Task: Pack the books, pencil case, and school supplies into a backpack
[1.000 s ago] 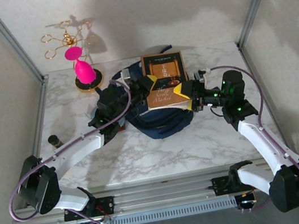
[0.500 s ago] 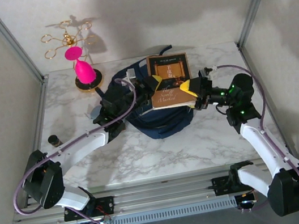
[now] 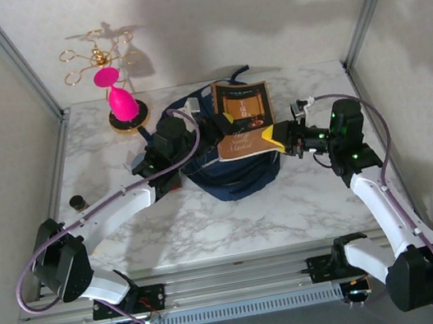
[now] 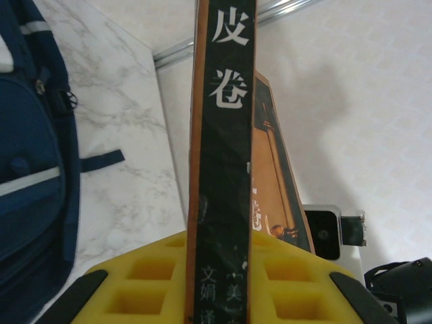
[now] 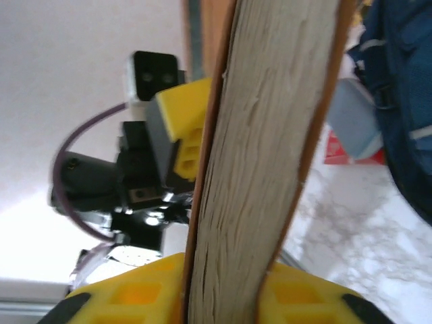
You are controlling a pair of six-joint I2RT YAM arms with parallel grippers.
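Top external view: we see the brown book (image 3: 243, 112) held over the backpack (image 3: 232, 180), pinched at opposite edges by the left gripper (image 3: 223, 121) and the right gripper (image 3: 275, 136), so we judge this book not yet packed inside.

Left arm (image 3: 116, 208), white links, black joints: stretched forward and to the right from its base.
Left gripper (image 3: 223, 119), yellow-padded two-finger: clamped on the spine of the brown paperback book (image 3: 242, 108).
Right arm (image 3: 381, 201), same build: raised, wrist turned to the left.
Right gripper (image 3: 275, 135), yellow-padded: closed across the same book's page edge.
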